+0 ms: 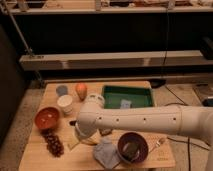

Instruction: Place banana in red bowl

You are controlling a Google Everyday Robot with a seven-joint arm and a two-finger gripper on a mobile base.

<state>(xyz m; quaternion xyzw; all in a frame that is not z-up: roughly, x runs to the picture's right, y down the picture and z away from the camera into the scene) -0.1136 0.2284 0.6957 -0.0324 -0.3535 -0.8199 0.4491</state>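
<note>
1. Light wooden rectangular tabletop [35, 159].
2. White tubular robot arm [150, 120], reaching in from right edge.
3. Flat green plastic tray [127, 96], back-right.
4. Round orange-red bowl [47, 118], near left edge.
5. Gripper [82, 134], above table near front edge, left of centre; open or closed, cannot tell.
6. Small pale yellow curved banana [75, 144], on table just beneath gripper, apart from bowl.

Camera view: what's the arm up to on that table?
The robot's single arm reaches across the wooden table from the right. Its pincer is above the surface beside the grapes, right over the banana, which is mostly hidden beneath it. It grips nothing; whether it is open or closed, I cannot tell. The red bowl sits to the left with no banana in it, so the placing is not yet done.
</note>
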